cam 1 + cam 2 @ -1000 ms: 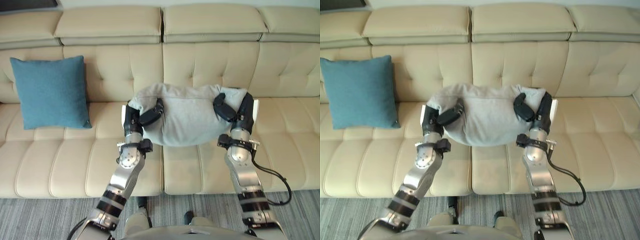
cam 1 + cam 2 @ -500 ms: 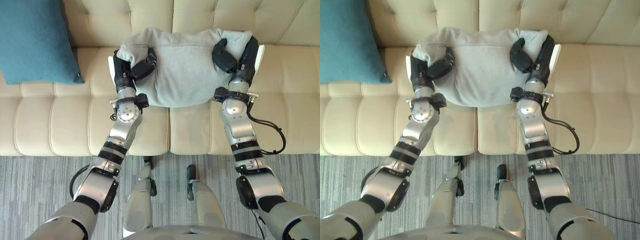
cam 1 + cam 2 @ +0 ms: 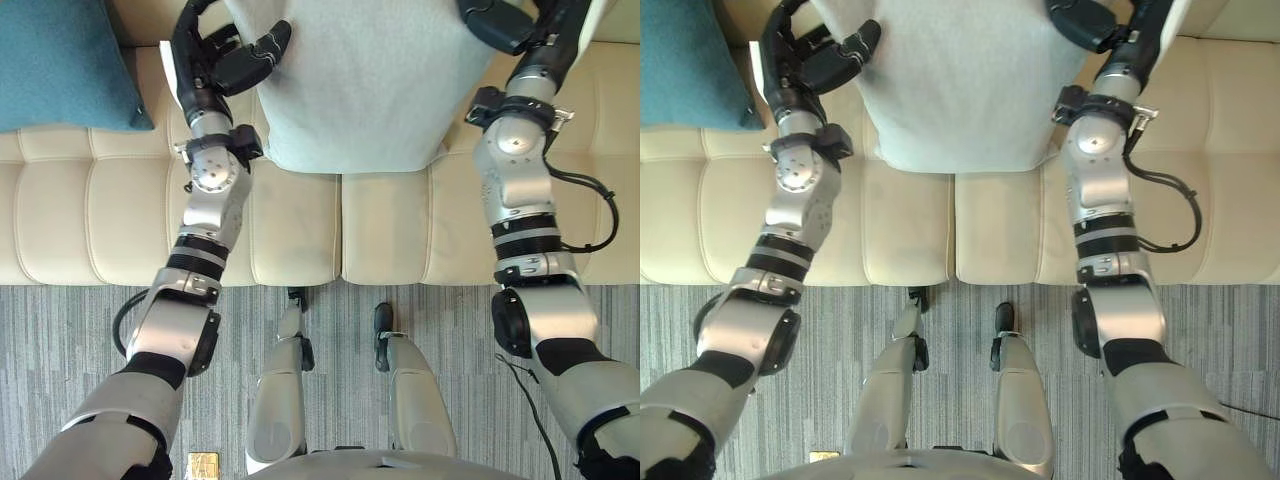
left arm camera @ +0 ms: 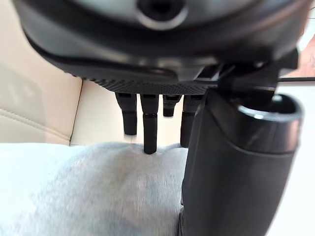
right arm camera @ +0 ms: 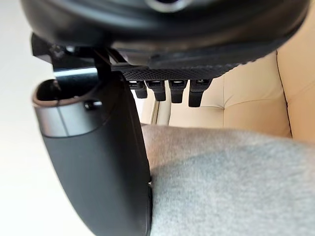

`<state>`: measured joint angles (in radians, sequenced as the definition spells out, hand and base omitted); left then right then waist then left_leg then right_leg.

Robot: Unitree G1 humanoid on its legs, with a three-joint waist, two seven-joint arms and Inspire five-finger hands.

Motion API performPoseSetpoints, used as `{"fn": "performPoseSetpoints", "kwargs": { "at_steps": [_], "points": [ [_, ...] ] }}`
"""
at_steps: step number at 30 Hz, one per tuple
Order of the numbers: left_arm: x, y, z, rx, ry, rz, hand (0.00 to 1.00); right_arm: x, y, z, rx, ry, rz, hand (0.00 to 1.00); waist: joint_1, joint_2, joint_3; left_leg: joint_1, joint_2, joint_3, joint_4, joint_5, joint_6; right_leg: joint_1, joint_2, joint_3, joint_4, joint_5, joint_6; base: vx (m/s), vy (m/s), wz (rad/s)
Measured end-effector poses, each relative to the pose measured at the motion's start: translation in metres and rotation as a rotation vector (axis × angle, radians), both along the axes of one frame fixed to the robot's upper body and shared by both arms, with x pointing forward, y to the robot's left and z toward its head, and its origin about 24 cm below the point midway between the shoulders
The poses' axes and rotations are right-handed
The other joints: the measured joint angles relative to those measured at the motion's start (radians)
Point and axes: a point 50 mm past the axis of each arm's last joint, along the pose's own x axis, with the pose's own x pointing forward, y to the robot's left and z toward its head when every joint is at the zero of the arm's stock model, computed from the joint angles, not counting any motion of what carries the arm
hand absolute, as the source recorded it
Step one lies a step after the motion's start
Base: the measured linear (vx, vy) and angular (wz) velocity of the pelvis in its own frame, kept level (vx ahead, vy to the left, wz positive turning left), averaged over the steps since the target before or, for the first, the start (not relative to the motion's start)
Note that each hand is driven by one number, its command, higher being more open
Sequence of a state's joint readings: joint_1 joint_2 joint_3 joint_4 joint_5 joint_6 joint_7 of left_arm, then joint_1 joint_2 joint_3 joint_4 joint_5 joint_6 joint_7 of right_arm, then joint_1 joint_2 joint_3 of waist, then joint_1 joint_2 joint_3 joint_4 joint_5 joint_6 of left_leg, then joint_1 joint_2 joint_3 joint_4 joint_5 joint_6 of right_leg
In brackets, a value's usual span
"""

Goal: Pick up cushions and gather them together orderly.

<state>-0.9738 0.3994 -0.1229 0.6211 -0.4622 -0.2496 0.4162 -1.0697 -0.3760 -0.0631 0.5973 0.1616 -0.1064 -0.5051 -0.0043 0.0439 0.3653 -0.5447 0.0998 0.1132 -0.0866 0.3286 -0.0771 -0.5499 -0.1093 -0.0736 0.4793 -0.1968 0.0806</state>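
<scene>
Loosening, our left hand and right hand each let go of a side of the grey cushion. A teal cushion sits on the sofa.

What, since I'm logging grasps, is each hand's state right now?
Left hand: open at the grey cushion's left side, letting go of it.
Right hand: open at the grey cushion's opposite side, letting go of it.

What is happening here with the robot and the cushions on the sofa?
The robot releases a grey cushion at its two sides, the left hand letting go of one edge and the right hand the other, on the cream sofa. A teal cushion sits on the sofa to the robot's left, apart from it, so the two are not yet gathered.
</scene>
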Motion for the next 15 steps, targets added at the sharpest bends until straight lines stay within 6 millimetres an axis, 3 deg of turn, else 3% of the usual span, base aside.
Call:
{"fn": "performPoseSetpoints", "kwargs": {
  "at_steps": [3, 6, 10, 15],
  "points": [
    [-0.002, 0.015, 0.017, -0.013, -0.047, 0.037, 1.0, 0.0, -0.011, 0.004, 0.037, -0.004, -0.002, 1.0, 0.002, 0.0, 0.0, 0.0, -0.007, 0.0, 0.0, 0.009, 0.006, -0.008, -0.009, -0.004, 0.022, -0.007, 0.001, 0.04, -0.14, 0.08],
    [-0.006, 0.029, 0.03, -0.028, -0.083, 0.08, 1.0, 0.002, -0.015, 0.003, 0.103, -0.001, 0.029, 1.0, 0.004, 0.0, 0.0, 0.003, -0.007, -0.013, 0.0, 0.023, -0.012, -0.006, -0.009, -0.008, 0.025, -0.008, 0.0, 0.04, -0.161, 0.05],
    [-0.006, 0.033, 0.039, -0.058, -0.103, 0.08, 1.0, 0.007, -0.017, -0.005, 0.172, 0.029, 0.07, 1.0, 0.01, 0.0, 0.0, 0.008, -0.007, -0.021, 0.0, 0.049, -0.047, 0.006, -0.002, -0.011, 0.018, -0.007, -0.001, 0.01, -0.178, 0.02],
    [-0.007, 0.035, 0.04, -0.093, -0.108, 0.064, 1.0, 0.008, -0.019, -0.006, 0.217, 0.028, 0.092, 1.0, 0.015, 0.01, 0.005, 0.011, 0.009, -0.042, 0.0, 0.048, -0.047, 0.012, 0.009, -0.019, 0.009, -0.008, -0.008, -0.04, -0.158, -0.06]
  ]
}}
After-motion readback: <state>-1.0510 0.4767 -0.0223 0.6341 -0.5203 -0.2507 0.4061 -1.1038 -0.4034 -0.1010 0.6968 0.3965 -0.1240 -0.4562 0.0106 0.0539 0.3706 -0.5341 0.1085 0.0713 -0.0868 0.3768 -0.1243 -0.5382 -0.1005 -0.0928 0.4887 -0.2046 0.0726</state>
